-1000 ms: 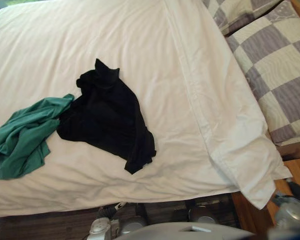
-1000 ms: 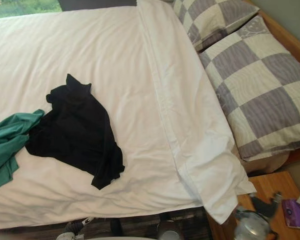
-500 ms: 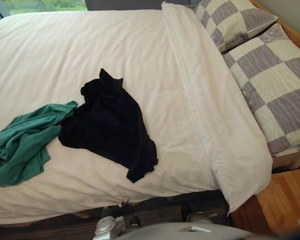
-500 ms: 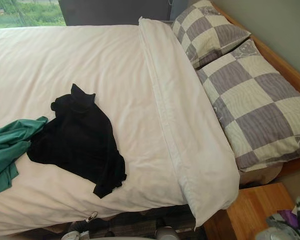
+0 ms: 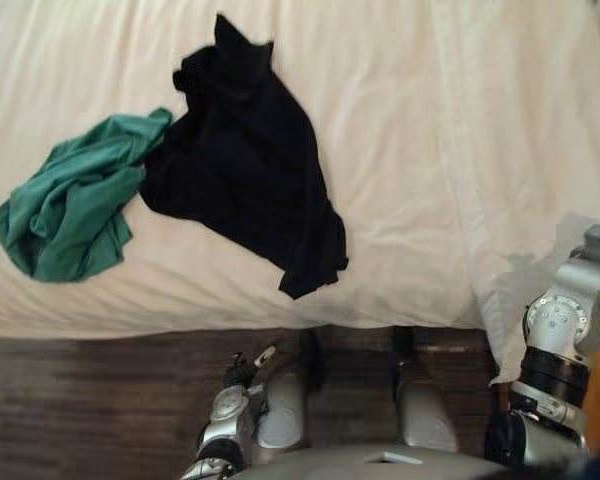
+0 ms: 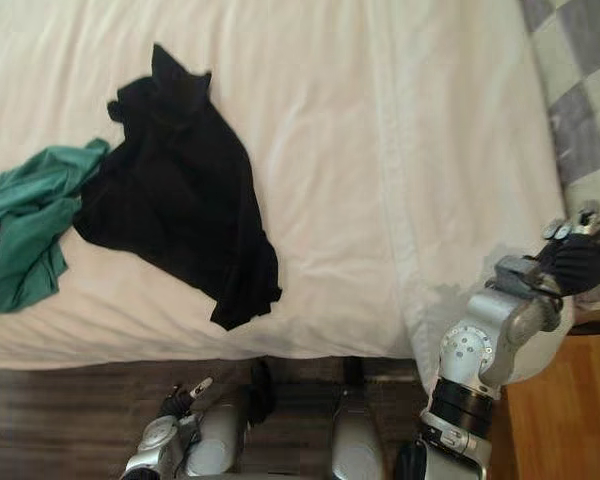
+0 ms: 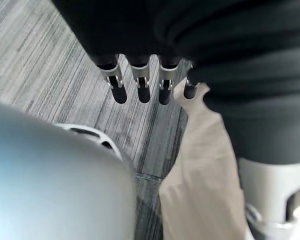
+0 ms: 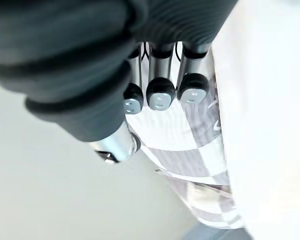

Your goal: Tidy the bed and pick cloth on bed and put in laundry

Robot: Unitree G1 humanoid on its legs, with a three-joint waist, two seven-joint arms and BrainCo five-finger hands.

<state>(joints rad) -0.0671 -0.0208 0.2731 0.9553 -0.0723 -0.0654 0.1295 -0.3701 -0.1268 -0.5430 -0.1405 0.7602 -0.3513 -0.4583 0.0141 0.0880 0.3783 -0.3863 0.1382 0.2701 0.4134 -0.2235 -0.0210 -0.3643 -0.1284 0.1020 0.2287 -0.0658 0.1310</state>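
Note:
A black cloth [image 5: 245,170] lies crumpled on the white duvet [image 5: 410,150], close to the bed's near edge. Touching its left side is a bunched green cloth [image 5: 70,205]. My right hand [image 6: 580,262] is raised at the bed's right corner, beside the duvet's folded edge and the checked pillow [image 6: 580,60]. Its fingers [image 8: 160,92] are curled, and I see nothing held in them. My left hand [image 5: 228,405] hangs low in front of the bed over the floor, with its fingers [image 7: 140,85] straight and empty. Both hands are well away from the two cloths.
A dark wood-plank floor [image 5: 80,400] runs along the bed's near side. A wooden surface [image 6: 570,410] shows at the lower right, past the bed's corner. The duvet's edge hangs down over the side of the bed there.
The camera has tilted down, so the bed sits higher in view. My right arm has risen into view at the bed's right corner and its fingers have curled. The cloths have not moved.

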